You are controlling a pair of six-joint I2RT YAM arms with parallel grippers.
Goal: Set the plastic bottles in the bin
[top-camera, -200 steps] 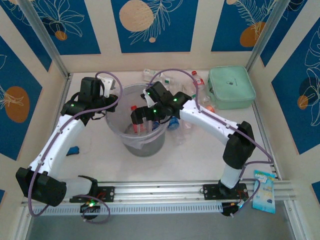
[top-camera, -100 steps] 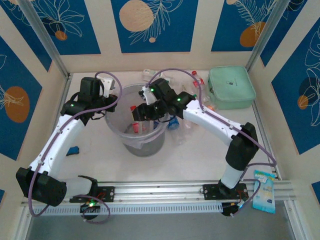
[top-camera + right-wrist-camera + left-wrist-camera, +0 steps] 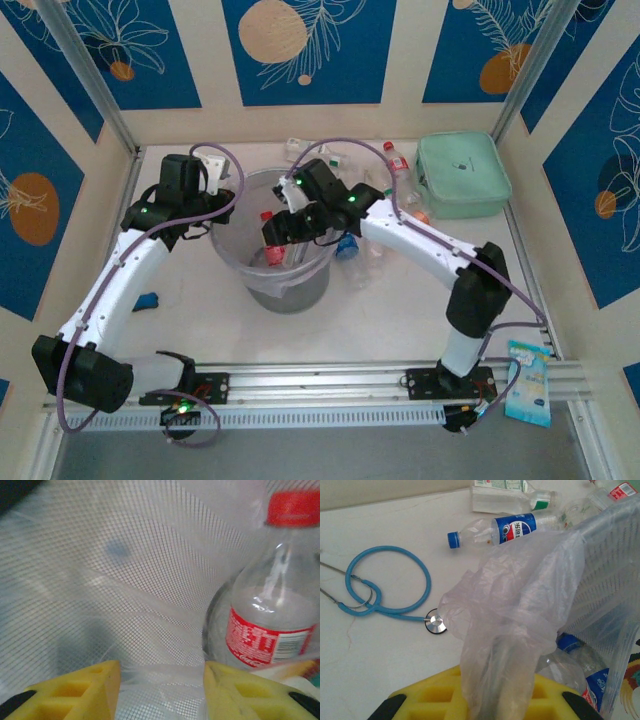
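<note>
The bin (image 3: 226, 258) is a large clear bucket with a thin plastic liner (image 3: 520, 605). My left gripper (image 3: 495, 702) is shut on a bunched fold of that liner at the bin's left rim (image 3: 212, 222). My right gripper (image 3: 280, 232) hangs inside the bin's mouth, open, with only liner and mesh wall (image 3: 125, 565) behind the gap (image 3: 162, 680). A red-capped, red-labelled bottle (image 3: 270, 625) stands in the bin just beyond the right finger, apart from it. A blue-capped bottle (image 3: 580, 667) shows through the bin wall. A Pepsi bottle (image 3: 512, 527) and a green-capped one (image 3: 512, 500) lie on the table.
More bottles lie behind and right of the bin (image 3: 398, 165) (image 3: 350, 246). A mint-green box (image 3: 463, 176) sits at the back right. A blue stethoscope (image 3: 390, 587) lies left of the bin. A packet (image 3: 527, 382) lies at the near right rail.
My right gripper has shifted a little to the left over the bin's mouth. The red-capped bottle stays inside the bin. The left arm has not moved.
</note>
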